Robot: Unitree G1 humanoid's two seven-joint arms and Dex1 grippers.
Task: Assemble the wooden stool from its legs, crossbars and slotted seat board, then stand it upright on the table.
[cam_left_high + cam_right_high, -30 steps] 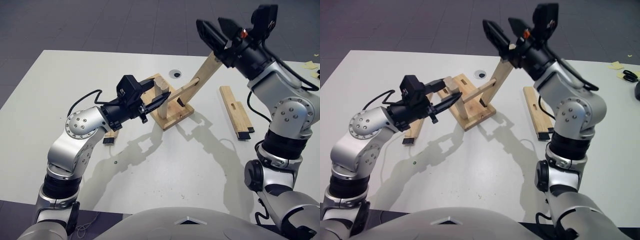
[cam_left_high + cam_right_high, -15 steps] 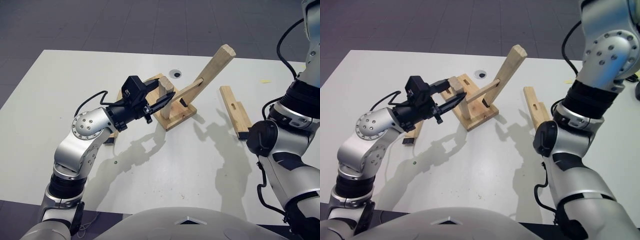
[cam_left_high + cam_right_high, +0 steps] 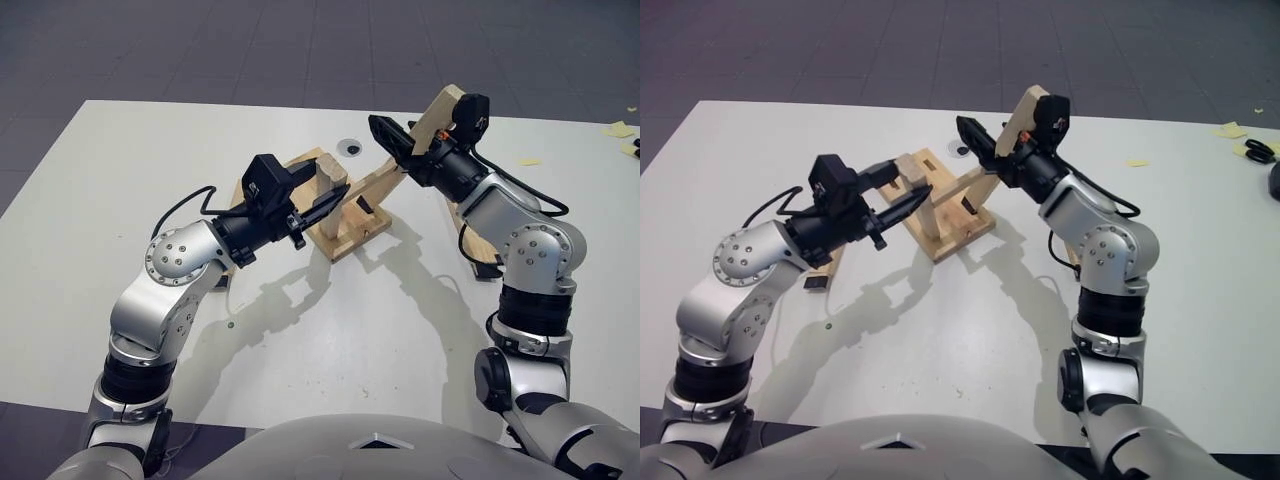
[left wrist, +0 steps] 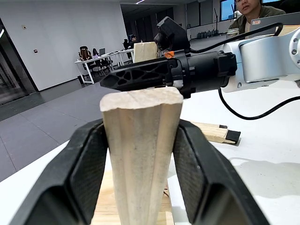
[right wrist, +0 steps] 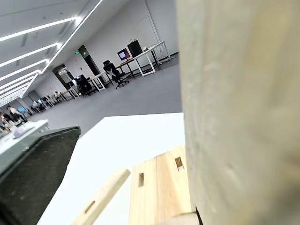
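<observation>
I see one slotted seat board point(image 3: 350, 238) lying flat mid-tabletop point(image 3: 330, 330), with two legs standing in it: a short upright leg point(image 4: 140, 154) and a tall tilted leg point(image 3: 1027, 112), joined by one crossbar point(image 3: 370, 185). My left end effector point(image 3: 328, 188) is clamped on the short upright leg. My right end effector point(image 3: 405, 135) straddles the tall tilted leg with its fingers spread. Two loose wooden pieces lie flat, one on the right point(image 3: 472, 222) and one on the left point(image 3: 222, 272).
</observation>
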